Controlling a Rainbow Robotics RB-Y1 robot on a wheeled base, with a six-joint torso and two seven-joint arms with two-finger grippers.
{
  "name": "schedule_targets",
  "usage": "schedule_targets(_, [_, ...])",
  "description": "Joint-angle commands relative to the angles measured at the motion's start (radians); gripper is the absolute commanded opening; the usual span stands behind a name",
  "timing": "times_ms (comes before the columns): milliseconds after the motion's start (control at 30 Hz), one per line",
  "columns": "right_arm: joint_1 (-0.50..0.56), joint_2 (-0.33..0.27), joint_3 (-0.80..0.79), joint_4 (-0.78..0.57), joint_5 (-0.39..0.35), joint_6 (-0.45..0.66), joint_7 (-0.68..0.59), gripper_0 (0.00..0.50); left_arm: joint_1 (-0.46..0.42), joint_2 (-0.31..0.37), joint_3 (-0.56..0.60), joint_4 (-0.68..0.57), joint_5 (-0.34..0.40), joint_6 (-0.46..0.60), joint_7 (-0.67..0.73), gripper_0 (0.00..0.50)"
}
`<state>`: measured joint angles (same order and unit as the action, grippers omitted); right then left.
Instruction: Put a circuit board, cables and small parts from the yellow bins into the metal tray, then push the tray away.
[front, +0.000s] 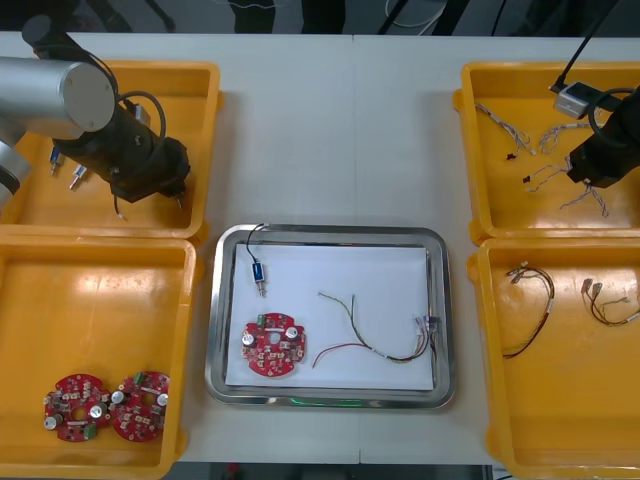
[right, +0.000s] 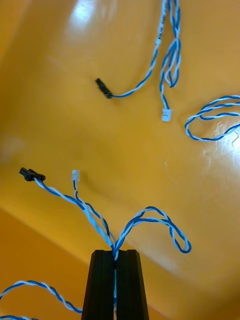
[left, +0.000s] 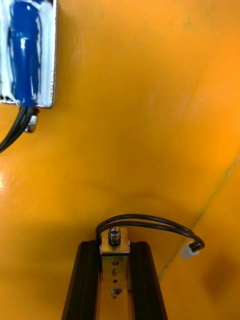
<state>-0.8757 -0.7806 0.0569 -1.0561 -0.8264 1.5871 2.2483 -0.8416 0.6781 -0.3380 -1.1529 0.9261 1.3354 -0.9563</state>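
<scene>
Black fingers are hiding most of the held metal part (left: 114, 236), which the left gripper (left: 114, 246) is clamping above the far-left bin (front: 185, 110). We are seeing just its top end and its black lead (left: 150, 220) curling out. The right gripper (right: 115, 254) is pinching a twisted blue and white cable (right: 92, 212) over the far-right bin (front: 500, 190), and that cable's lower run is being cut off beside the fingers. From the front, both near bins are being cut off at the picture's sides.

We are counting four yellow bins. The far-left one is carrying two loose metal parts (front: 78, 178) near its left edge. The near-left bin (front: 100, 300) is holding two red circuit boards (front: 77, 406) by its near edge. The near-right bin (front: 560, 400) is holding two cables (front: 530, 310) toward its far edge. The far-right bin's other twisted cables (front: 545, 140) are too tangled for us to count.

The metal tray (front: 330, 232), white inside, is sitting mid-desk. It is carrying one circuit board (front: 272, 346) by its near-left corner, one blue-bodied metal part (front: 258, 272) by its far-left corner, one red and yellow cable (front: 350, 330), and a thin wire (front: 430, 325) along its right edge that we are struggling to make out.
</scene>
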Motion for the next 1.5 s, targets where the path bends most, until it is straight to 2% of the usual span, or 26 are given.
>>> schedule_targets(33, [-0.045, -0.048, -0.095, -0.108, 0.018, 0.12, -0.03, 0.0, -0.047, -0.011, -0.015, -0.001, -0.012, -0.015, -0.059, 0.0])
schedule_targets(367, [-0.02, -0.048, -0.167, -0.292, 0.033, 0.333, -0.07, 0.0, -0.047, 0.003, 0.033, -0.001, 0.019, -0.013, -0.071, 0.0])
schedule_targets(767, [0.009, -0.026, -0.173, -0.518, 0.003, 0.333, -0.102, 0.0, -0.047, 0.015, 0.085, -0.002, 0.019, 0.007, -0.081, 0.0])
schedule_targets(967, [0.067, -0.022, -0.12, -0.687, -0.086, 0.333, -0.113, 0.0, -0.047, 0.026, 0.14, -0.05, 0.014, 0.076, -0.081, 0.0])
schedule_targets(1267, [0.081, -0.02, 0.04, -0.837, -0.208, 0.333, -0.139, 0.0, -0.047, 0.051, 0.223, -0.157, 0.003, 0.235, -0.067, 0.0])
schedule_targets(1500, [0.081, -0.005, 0.129, -0.933, -0.24, 0.333, -0.184, 0.0, -0.047, 0.057, 0.24, -0.237, -0.015, 0.329, -0.036, 0.0])
